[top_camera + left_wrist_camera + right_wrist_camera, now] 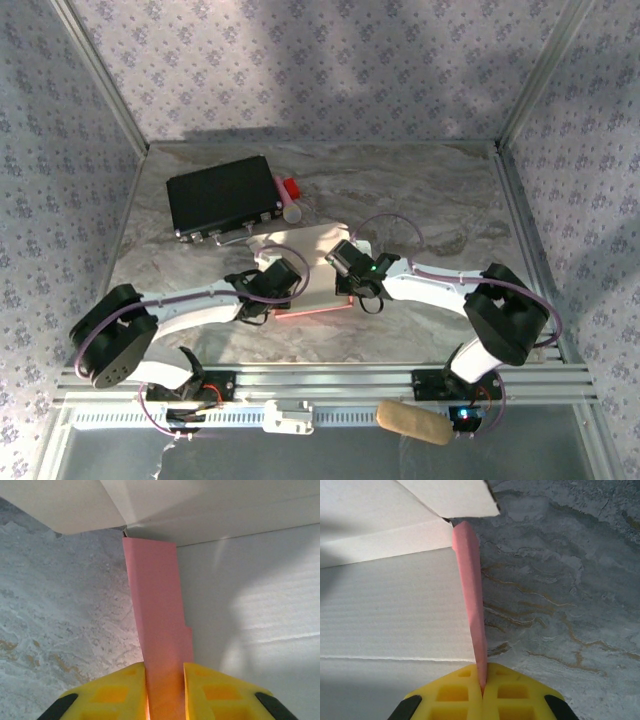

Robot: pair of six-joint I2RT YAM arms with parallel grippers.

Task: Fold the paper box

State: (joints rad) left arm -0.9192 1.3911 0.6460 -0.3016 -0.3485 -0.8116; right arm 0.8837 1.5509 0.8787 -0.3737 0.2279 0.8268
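The paper box point(312, 250) lies as a flat sheet at mid-table, its whitish inner side up and a pink edge toward me. My left gripper point(280, 280) is at its left side, my right gripper point(348, 268) at its right side. In the left wrist view a raised pink flap point(157, 595) runs between the yellow fingers point(120, 690) of the left gripper point(164, 677). They stand apart, and the flap spans the gap. In the right wrist view the right gripper point(482, 682) is shut on the thin edge of another upright pink flap point(470, 580), beside the white panel point(395, 605).
A black rectangular case point(222, 195) sits at the back left, with a red and pink item point(290, 200) at its right end, close to the sheet's far edge. A tan object point(412, 422) rests below the front rail. Bare marble table point(440, 210) lies to the right.
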